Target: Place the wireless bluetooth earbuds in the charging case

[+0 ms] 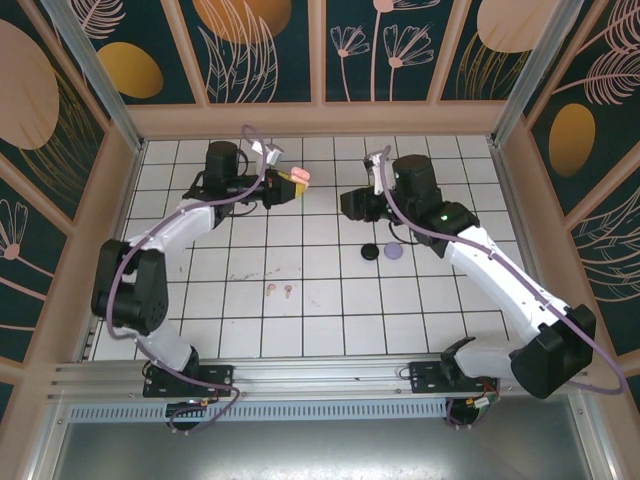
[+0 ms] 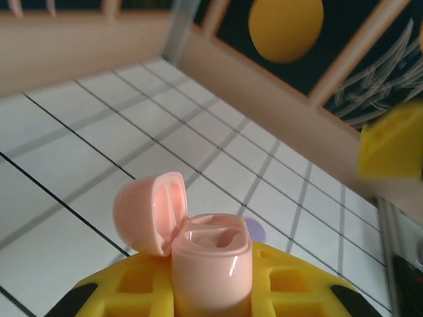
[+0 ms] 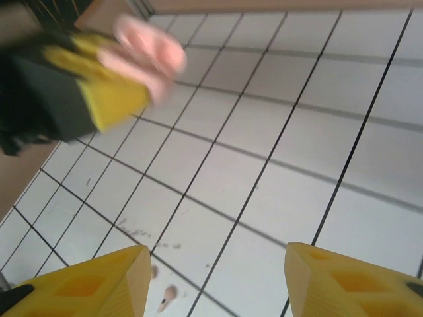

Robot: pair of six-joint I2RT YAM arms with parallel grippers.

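Note:
My left gripper [image 1: 288, 186] is raised at the back of the floor, shut on the pink charging case [image 2: 211, 264]. The case stands upright between the yellow fingers [image 2: 112, 294], and its lid [image 2: 151, 211] is hinged open to the left. The case's inner wells are in view; I cannot tell whether anything lies in them. My right gripper [image 3: 218, 264] hangs open to the right of the case with nothing between its fingers. Two pink earbuds [image 1: 279, 291] lie side by side on the tiles near the middle. Both are well away from my right gripper.
A black round case [image 1: 369, 252] and a lavender one [image 1: 393, 250] lie on the tiles under the right arm. The lavender case [image 2: 255, 231] is well in front of the pink case. Wooden walls [image 1: 320, 118] surround the white tiled floor.

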